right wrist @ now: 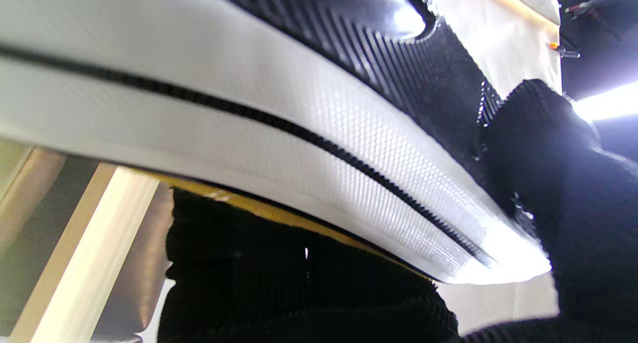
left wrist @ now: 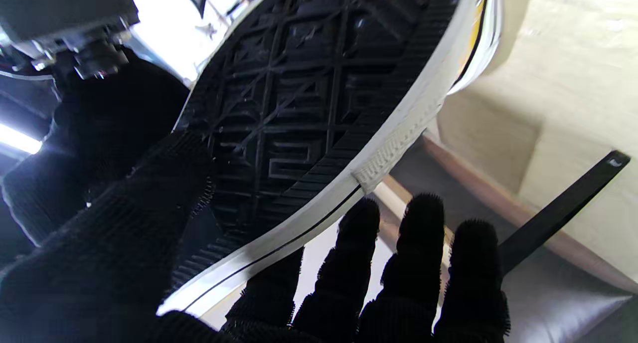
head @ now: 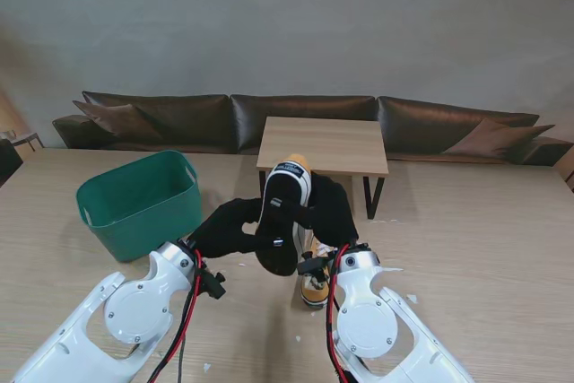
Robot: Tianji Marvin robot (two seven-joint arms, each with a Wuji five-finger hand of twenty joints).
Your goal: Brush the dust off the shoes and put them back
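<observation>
Nearest us, both white forearms rise from the near desk (head: 484, 248) edge and angle inward. Our right robot hand (head: 330, 208), gloved in black, is clamped on the raised shoe (head: 282, 217): its fingers (right wrist: 309, 278) wrap under the yellow upper while the thumb presses the black sole. Our left robot hand (head: 224, 226) meets the same shoe from the other side; its thumb lies against the sole and its four fingers (left wrist: 423, 263) stand straight and slightly apart, just past the white rim, so we cannot tell whether it grips. The shoe is held off the desk, sole toward us, between the two hands. A second shoe (head: 315, 286) rests on the desk just under the right hand. Left of the left hand, farther off, sits a green basket (head: 134, 187).
</observation>
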